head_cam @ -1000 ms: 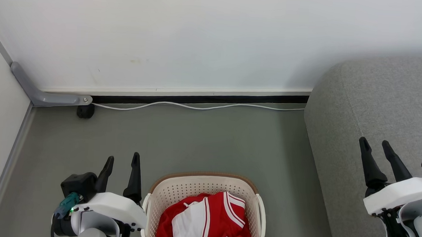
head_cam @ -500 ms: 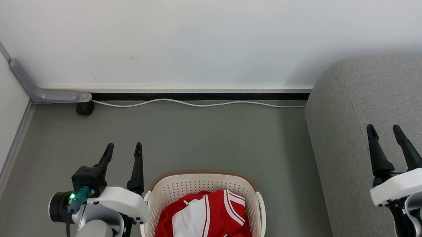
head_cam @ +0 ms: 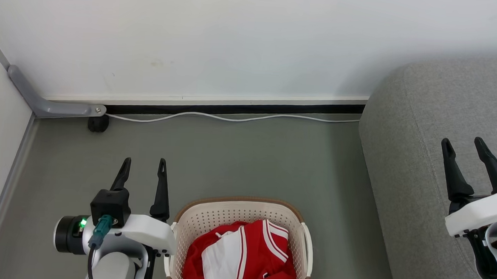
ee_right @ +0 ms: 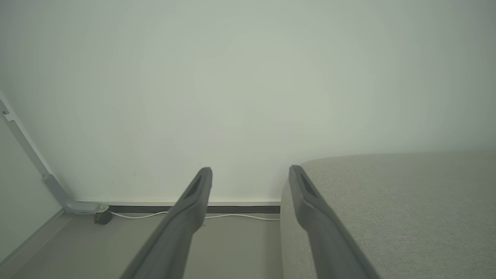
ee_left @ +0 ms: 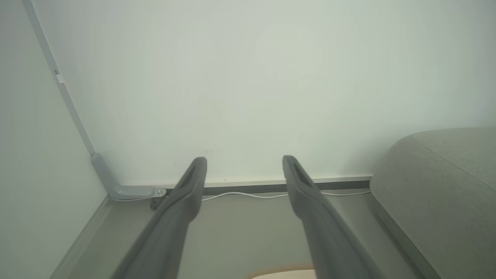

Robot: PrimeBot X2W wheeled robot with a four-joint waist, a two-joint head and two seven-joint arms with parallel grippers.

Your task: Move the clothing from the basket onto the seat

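While the clothing (head_cam: 249, 246) lies heaped in the basket (head_cam: 227, 215) on the floor, nothing is lifted yet; the left gripper (head_cam: 144, 163) hangs just beside the basket, fingers spread and empty; the right gripper (head_cam: 462, 142), likewise parted (holding nothing), hovers over the seat (head_cam: 404, 173); next, I'd say, one arm must dip in and pinch a red fold.

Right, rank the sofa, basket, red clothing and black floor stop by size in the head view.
Largest to smallest:
1. sofa
2. basket
3. clothing
4. black floor stop
The frame crops the first three; the order holds regardless.
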